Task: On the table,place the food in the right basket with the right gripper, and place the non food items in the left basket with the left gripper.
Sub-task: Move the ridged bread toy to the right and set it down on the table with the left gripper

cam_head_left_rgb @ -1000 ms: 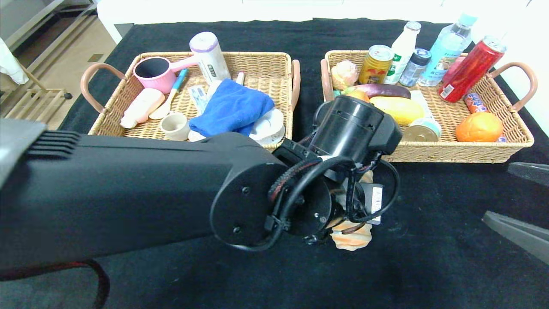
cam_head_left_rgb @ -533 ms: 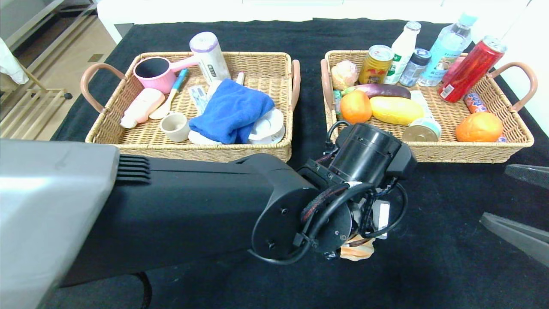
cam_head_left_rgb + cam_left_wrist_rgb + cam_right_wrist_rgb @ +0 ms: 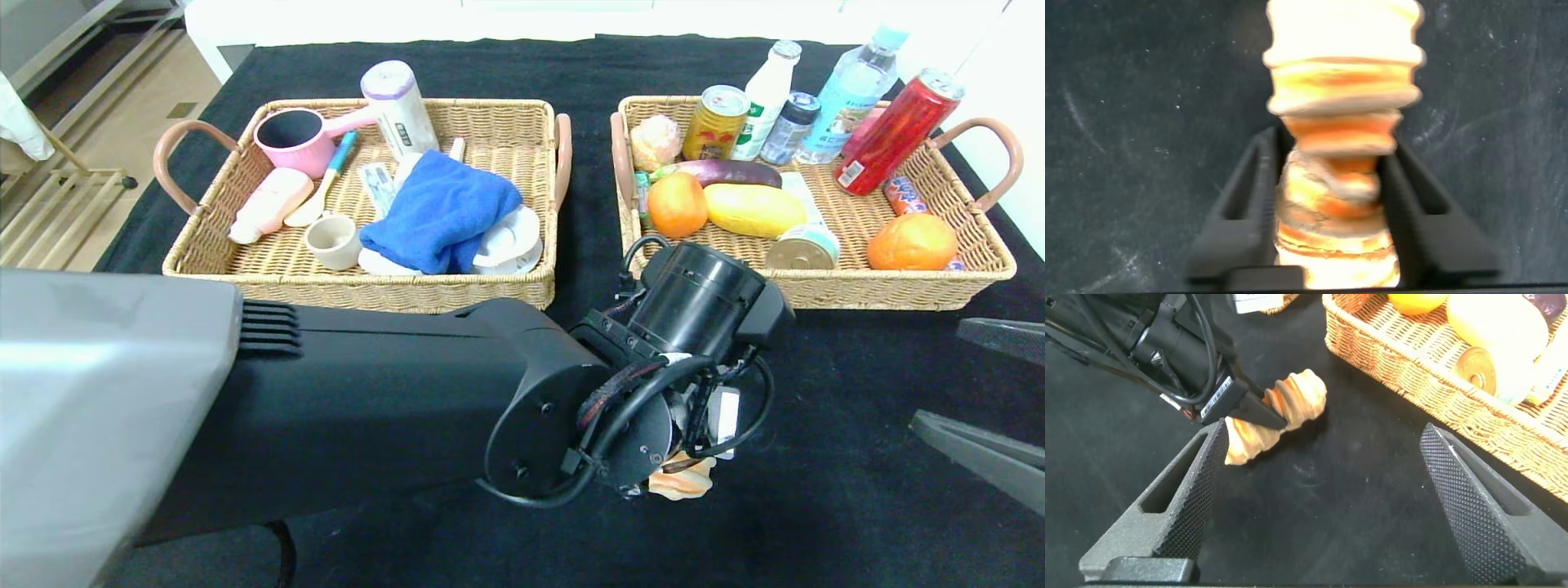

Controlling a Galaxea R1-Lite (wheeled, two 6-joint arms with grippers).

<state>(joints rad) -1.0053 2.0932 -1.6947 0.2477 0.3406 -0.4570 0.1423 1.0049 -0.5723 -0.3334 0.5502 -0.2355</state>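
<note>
My left gripper (image 3: 1331,149) is half open and opening around the ridged beige-orange bread roll (image 3: 1341,122), its fingers at mid-length, low over the black table (image 3: 816,506) in front of the gap between the baskets. In the head view the wrist hides most of the roll (image 3: 684,483). The right wrist view shows the roll (image 3: 1294,396) between the opening left fingers (image 3: 1249,408). My right gripper (image 3: 1323,433) is open and empty, to the right of the roll, at the head view's right edge (image 3: 939,374). The blue cloth (image 3: 441,208) and cream cup (image 3: 335,239) lie in the left basket (image 3: 359,292).
The right basket (image 3: 882,292) holds a yellow fruit (image 3: 755,208), two oranges (image 3: 912,241), a tin (image 3: 804,249), an aubergine, cans and bottles. The left basket also holds a pink pot, a spoon and plates. The left arm's bulk fills the front left.
My left arm has moved down a little with the roll between its fingers, uncovering the near orange in the right basket. The right gripper has stayed in place.
</note>
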